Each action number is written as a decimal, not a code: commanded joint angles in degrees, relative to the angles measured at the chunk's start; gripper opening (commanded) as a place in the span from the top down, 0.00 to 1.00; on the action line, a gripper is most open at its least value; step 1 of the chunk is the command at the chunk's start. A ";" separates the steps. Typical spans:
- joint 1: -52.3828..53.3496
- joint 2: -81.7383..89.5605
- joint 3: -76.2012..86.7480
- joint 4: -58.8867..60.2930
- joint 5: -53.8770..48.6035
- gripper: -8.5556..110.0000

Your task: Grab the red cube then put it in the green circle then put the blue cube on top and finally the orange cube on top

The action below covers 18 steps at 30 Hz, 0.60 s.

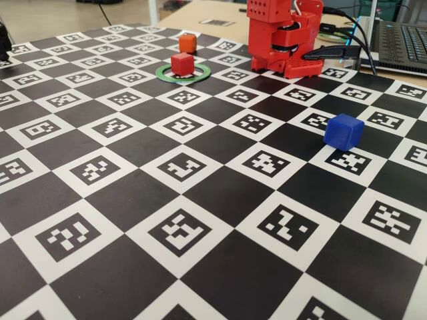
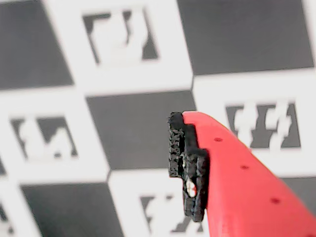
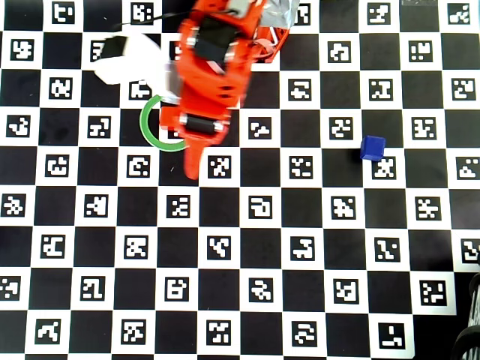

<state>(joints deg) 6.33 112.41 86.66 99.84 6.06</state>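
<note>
Tool [image 2: 185, 168] of mine is hovering over the table [image 1: 200, 220] with jaws closed and empty. Red cube [image 1: 182, 64] is sitting inside the green circle [image 1: 162, 72], so I am heading for the blue cube [image 1: 343, 131] next; orange cube [image 1: 187, 43] is waiting behind.

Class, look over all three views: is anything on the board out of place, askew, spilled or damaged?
Nothing stands out. The red cube sits upright inside the green circle, the orange cube stands just behind it, and the blue cube rests alone, turned slightly against the board's squares.

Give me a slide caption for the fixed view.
Small red plastic cube inside thin green ring, orange cube behind, blue cube apart on checkered marker board.
</note>
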 commanded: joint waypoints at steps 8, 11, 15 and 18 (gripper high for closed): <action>-25.40 -4.83 -10.11 -4.39 12.22 0.61; -29.62 -10.90 -15.73 -1.14 16.61 0.61; -36.74 -18.02 -22.06 3.60 24.35 0.62; -41.22 -22.24 -25.49 5.19 29.62 0.62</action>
<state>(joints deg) -30.15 90.70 67.94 99.67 30.41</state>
